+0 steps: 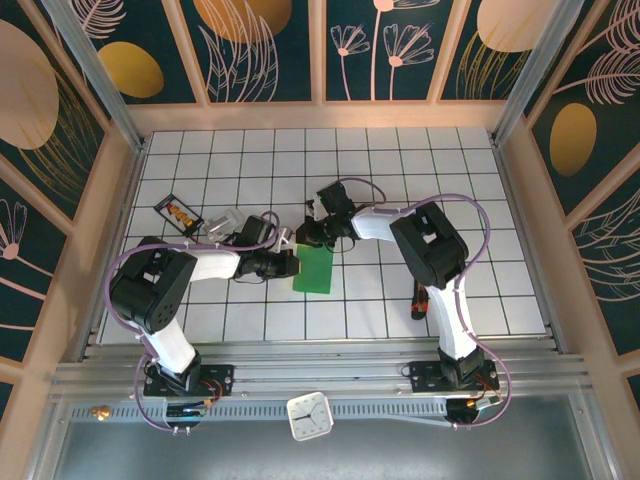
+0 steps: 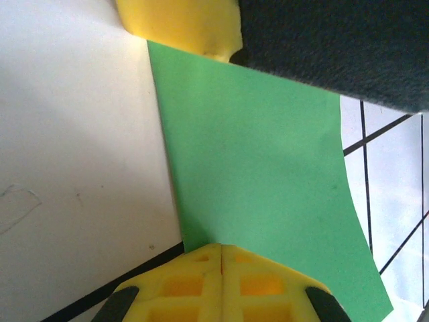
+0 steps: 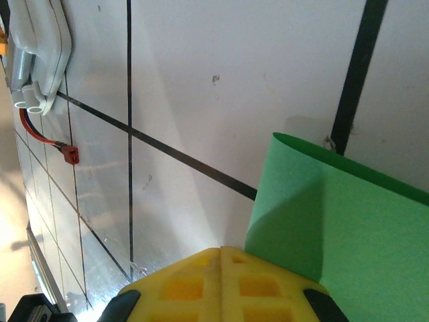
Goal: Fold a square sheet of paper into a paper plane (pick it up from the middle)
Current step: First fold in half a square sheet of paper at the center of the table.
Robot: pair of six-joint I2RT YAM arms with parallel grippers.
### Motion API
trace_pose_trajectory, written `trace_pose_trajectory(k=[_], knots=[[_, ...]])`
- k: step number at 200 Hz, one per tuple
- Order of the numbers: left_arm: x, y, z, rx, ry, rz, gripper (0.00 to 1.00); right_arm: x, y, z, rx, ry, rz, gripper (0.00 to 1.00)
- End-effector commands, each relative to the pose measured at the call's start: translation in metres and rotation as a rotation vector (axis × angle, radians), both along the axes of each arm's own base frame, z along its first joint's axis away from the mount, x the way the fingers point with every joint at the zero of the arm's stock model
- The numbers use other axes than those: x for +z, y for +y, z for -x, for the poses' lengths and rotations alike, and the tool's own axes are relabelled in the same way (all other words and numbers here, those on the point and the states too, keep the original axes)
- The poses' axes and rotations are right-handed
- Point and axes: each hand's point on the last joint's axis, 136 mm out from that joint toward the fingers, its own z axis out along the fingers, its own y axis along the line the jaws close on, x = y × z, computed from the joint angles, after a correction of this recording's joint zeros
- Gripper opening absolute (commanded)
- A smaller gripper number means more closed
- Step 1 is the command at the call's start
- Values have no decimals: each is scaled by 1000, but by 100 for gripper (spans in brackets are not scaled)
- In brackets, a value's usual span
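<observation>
The square sheet of paper (image 1: 314, 270) lies folded into a narrower bright-green shape near the middle of the grid table. My left gripper (image 1: 292, 264) is shut, its yellow tips (image 2: 221, 251) pinching the paper's (image 2: 255, 168) left edge between them. My right gripper (image 1: 311, 239) is also shut, at the paper's far end. In the right wrist view its tips (image 3: 221, 252) sit beside the rolled fold of the paper (image 3: 348, 228). The right gripper's yellow finger (image 2: 181, 27) shows at the top of the left wrist view.
A black packet (image 1: 180, 212) and a small grey-white device (image 1: 228, 226) lie at the left rear. A red-and-black tool (image 1: 419, 300) lies beside the right arm. A white part with a red wire (image 3: 37, 60) sits nearby. Wooden walls (image 1: 320, 115) enclose the table.
</observation>
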Motion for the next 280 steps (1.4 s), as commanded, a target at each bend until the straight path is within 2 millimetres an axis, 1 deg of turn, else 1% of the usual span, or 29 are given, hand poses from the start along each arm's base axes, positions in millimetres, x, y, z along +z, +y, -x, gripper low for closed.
trace_pose_trajectory(k=[1,100,177,179,182,249,265,280], knots=[[-65,58,56,37,235,-283,0,-34,-35,-42,-119,-73,137,0],[-67,59,57,32,240,-287,0,-37,-43,-68,-160,-88,152,0],[-67,59,58,32,241,-285,0,-38,-39,-78,-170,-92,160,0],[-67,59,58,32,241,-285,0,-38,-48,-86,-191,-91,161,0],[-67,59,58,31,241,-285,0,-38,-51,-88,-199,-88,162,0],[-66,58,58,29,239,-281,0,-38,-58,-105,-225,-92,166,0],[-66,58,57,29,240,-281,0,-36,-58,-110,-226,-96,161,0],[-66,58,57,29,235,-281,0,-24,-59,-118,-232,-112,145,0]])
